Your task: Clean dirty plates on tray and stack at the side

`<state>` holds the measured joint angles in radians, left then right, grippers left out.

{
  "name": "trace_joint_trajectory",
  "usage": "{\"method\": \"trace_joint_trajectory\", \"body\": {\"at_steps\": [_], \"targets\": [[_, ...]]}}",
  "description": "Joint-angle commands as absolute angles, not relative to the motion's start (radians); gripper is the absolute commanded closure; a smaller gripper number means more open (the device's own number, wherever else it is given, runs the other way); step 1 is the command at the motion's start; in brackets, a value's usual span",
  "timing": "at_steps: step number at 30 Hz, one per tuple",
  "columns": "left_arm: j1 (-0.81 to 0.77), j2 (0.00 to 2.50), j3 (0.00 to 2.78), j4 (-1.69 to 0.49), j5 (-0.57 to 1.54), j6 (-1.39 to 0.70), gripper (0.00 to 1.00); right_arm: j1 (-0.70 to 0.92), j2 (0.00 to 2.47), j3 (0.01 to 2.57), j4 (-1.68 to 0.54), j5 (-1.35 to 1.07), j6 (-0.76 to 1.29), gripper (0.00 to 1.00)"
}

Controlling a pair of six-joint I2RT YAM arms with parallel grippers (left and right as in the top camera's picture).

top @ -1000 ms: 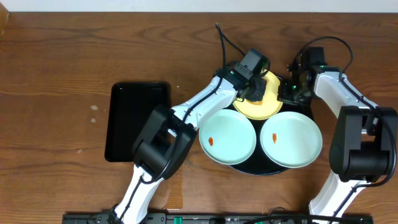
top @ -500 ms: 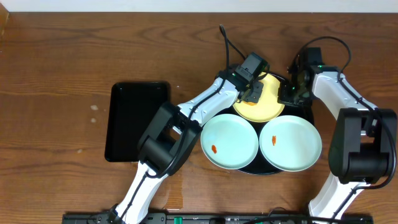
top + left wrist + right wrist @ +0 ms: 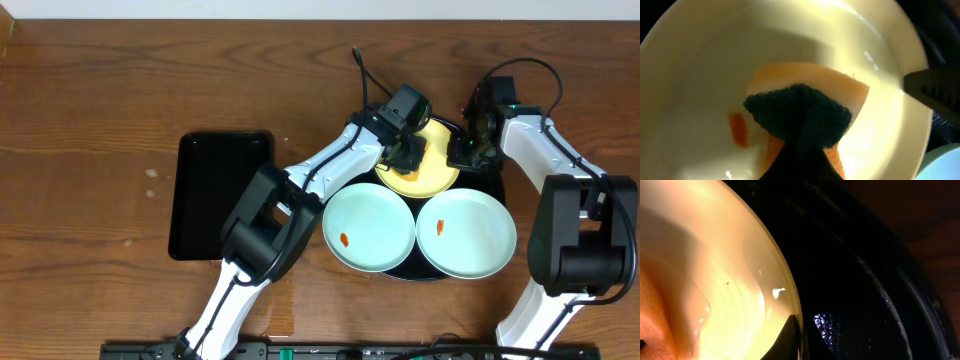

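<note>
Plates, three of them, fill the round tray (image 3: 413, 270) right of centre in the overhead view. The yellow plate (image 3: 432, 178) sits at the top. The left green plate (image 3: 368, 227) and the right green plate (image 3: 466, 233) lie side by side below it, each with a small orange smear. The left gripper (image 3: 410, 158) is down over the yellow plate, and the right gripper (image 3: 462, 150) is at that plate's right edge. A rectangular tray (image 3: 218, 195) lies on the bench (image 3: 100, 100), well to the left.

In the left wrist view the yellow plate takes up nearly the whole frame. The left gripper pinches a sponge (image 3: 805, 107), orange with a dark green scouring face, which rests in the plate's hollow. An orange streak (image 3: 738, 130) lies just left of it. A dark finger (image 3: 935, 90) of the right gripper lies over the rim at the right edge.

In the right wrist view the yellow plate's rim curves down the left half, with the round tray's glossy black floor to its right. One finger touches the rim at the bottom. The right gripper is closed.
</note>
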<state>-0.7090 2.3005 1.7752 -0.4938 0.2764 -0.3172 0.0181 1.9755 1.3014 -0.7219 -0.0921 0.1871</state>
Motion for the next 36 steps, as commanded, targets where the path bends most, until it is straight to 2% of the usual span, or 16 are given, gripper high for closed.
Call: {"method": "trace_joint_trajectory", "body": {"at_steps": [1, 8, 14, 26, 36], "targets": [[-0.707, 2.365, 1.786, -0.543, 0.155, -0.281, 0.93, 0.021, 1.953, 1.294, -0.734, -0.041, 0.195, 0.99], [-0.702, 2.389, 1.787, -0.575, -0.13, -0.141, 0.93, 0.021, 1.953, 1.294, -0.743, -0.041, 0.194, 0.99], [-0.702, 2.389, 1.79, -0.572, -0.276, -0.056, 0.92, 0.021, 1.953, 1.294, -0.744, -0.041, 0.194, 0.99], [-0.702, 2.366, 2.016, -0.725, -0.297, -0.088, 0.92, 0.021, 1.953, 1.294, -0.746, -0.023, 0.194, 0.99], [-0.683, 2.245, 2.047, -0.826, -0.293, -0.192, 0.93, 0.021, 1.942, 1.305, -0.752, 0.03, 0.194, 0.99]]}}
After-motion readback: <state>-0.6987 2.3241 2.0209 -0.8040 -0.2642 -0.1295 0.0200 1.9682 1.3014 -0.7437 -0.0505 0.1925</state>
